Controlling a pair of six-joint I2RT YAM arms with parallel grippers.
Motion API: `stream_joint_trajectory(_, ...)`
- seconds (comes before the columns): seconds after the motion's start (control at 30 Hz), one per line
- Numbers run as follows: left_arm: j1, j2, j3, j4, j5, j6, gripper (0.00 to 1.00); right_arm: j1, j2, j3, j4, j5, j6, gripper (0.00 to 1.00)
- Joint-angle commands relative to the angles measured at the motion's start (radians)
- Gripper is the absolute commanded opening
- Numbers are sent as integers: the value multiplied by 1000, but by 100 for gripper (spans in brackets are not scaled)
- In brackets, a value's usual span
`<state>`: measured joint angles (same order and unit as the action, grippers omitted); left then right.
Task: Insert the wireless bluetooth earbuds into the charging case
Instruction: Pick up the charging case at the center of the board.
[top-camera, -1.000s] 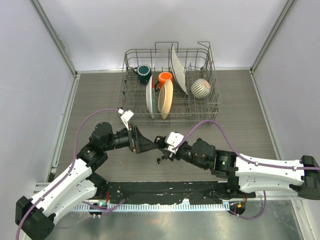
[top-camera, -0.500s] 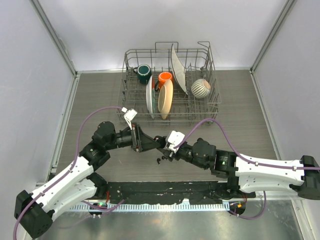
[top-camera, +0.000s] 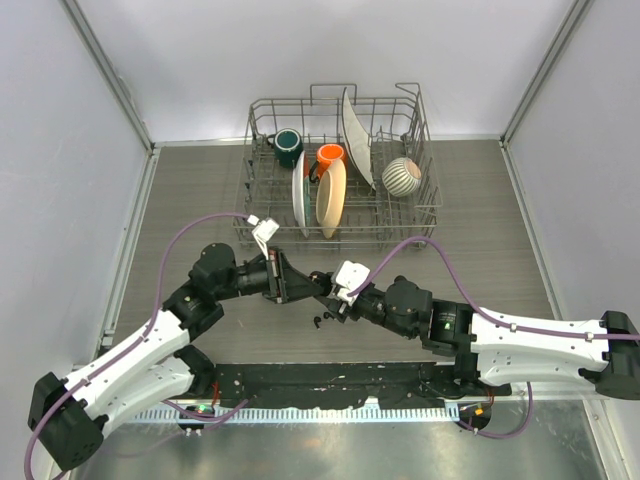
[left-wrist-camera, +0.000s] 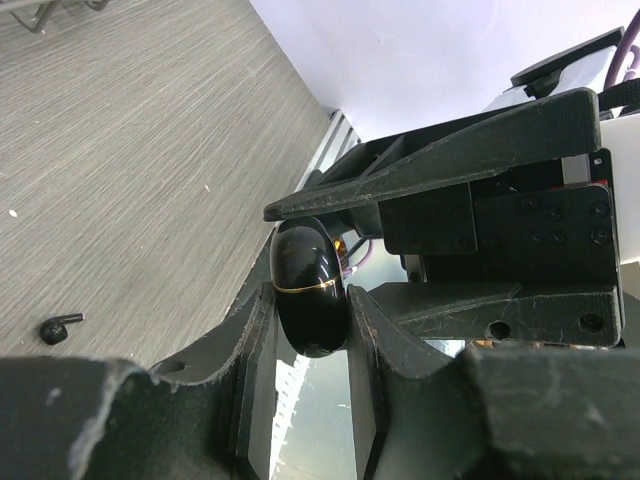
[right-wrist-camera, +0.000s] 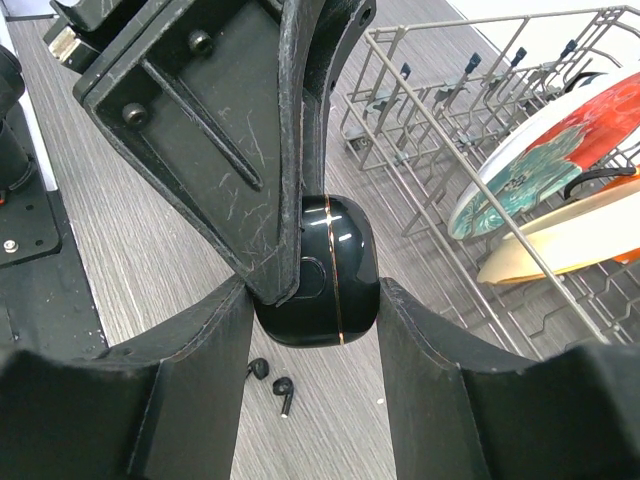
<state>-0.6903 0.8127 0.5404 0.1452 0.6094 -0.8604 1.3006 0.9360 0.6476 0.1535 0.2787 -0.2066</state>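
Observation:
The charging case (right-wrist-camera: 330, 262) is a glossy black oval with a thin gold seam, its lid closed, held in the air between both arms. My right gripper (right-wrist-camera: 315, 300) is shut on its two sides. My left gripper (left-wrist-camera: 310, 300) is shut on the same charging case (left-wrist-camera: 310, 285) from the opposite end. In the top view the two grippers meet at the charging case (top-camera: 322, 284). Two small black earbuds (right-wrist-camera: 258, 368) (right-wrist-camera: 284, 391) lie on the table below the case. The left wrist view shows one earbud (left-wrist-camera: 56, 328), and the top view shows them as dark specks (top-camera: 319, 321).
A wire dish rack (top-camera: 340, 170) holding plates, mugs and a striped bowl stands at the back of the table, close behind the grippers (right-wrist-camera: 450, 120). The black base plate (top-camera: 330, 380) runs along the near edge.
My left gripper has moved right towards the right gripper and shut on the charging case. The right gripper has held still with the case in it.

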Motion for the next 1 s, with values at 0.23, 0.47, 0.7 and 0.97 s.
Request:
stream_joint_trajectory(0.23,-18,11,43,65,-5,34,10,6,1,35,60,-7,55,15)
stream_joint_trajectory(0.47,-18,-98,-22,88,-175,98,0,6,-51,35,52,82,183,52)
stream_joint_trajectory(0.7,-17,-204,-94,132,-260,198,0,6,-195,21,-14,149,404,84)
stream_joint_trajectory(0.97,-20,-358,-212,306,-330,343,0,3,-309,0,-74,358,939,83)
